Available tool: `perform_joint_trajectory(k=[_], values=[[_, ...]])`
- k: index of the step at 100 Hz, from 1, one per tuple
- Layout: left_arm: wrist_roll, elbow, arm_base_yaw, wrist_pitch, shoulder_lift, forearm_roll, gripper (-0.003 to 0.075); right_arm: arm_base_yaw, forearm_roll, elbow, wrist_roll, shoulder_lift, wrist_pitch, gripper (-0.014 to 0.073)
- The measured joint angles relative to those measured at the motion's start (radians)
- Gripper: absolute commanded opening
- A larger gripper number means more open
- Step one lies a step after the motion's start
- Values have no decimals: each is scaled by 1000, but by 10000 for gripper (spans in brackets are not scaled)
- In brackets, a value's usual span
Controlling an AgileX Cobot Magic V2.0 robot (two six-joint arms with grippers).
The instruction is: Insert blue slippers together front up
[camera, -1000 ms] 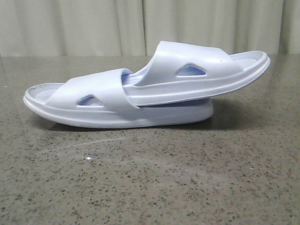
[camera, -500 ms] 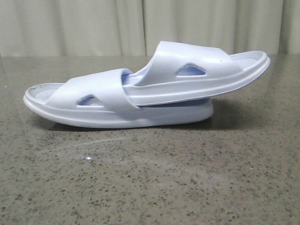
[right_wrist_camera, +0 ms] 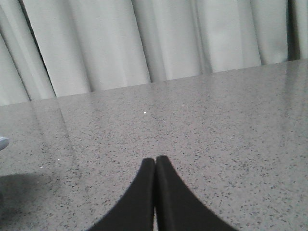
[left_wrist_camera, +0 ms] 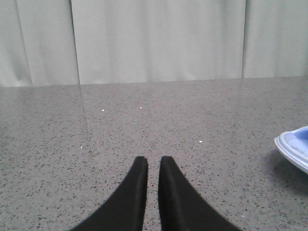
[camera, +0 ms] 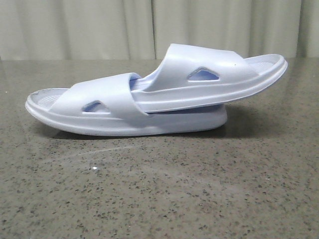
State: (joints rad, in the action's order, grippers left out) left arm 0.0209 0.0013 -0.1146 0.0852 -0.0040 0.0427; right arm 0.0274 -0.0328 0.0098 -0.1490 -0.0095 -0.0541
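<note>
The blue slippers lie in the middle of the table in the front view, pushed into each other. The lower slipper (camera: 79, 107) rests flat on its sole with its toe end at the left. The upper slipper (camera: 214, 74) is pushed under the lower one's strap and slopes up to the right, its far end off the table. Neither gripper shows in the front view. My left gripper (left_wrist_camera: 153, 161) hovers over bare table, fingers almost together with only a thin slit and nothing between them; a slipper edge (left_wrist_camera: 294, 148) shows off to one side. My right gripper (right_wrist_camera: 155, 160) is shut and empty.
The grey speckled table (camera: 159, 189) runs back to a pale curtain (camera: 99, 27) along its far edge. A sliver of a slipper (right_wrist_camera: 2, 142) and its shadow show at the border of the right wrist view.
</note>
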Motion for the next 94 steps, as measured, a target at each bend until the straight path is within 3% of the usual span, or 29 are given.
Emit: perform_joint_trajectory(k=[94], values=[[0,0,0,-1,0,0,16,0,-5,0,-11,0,-4,-107]])
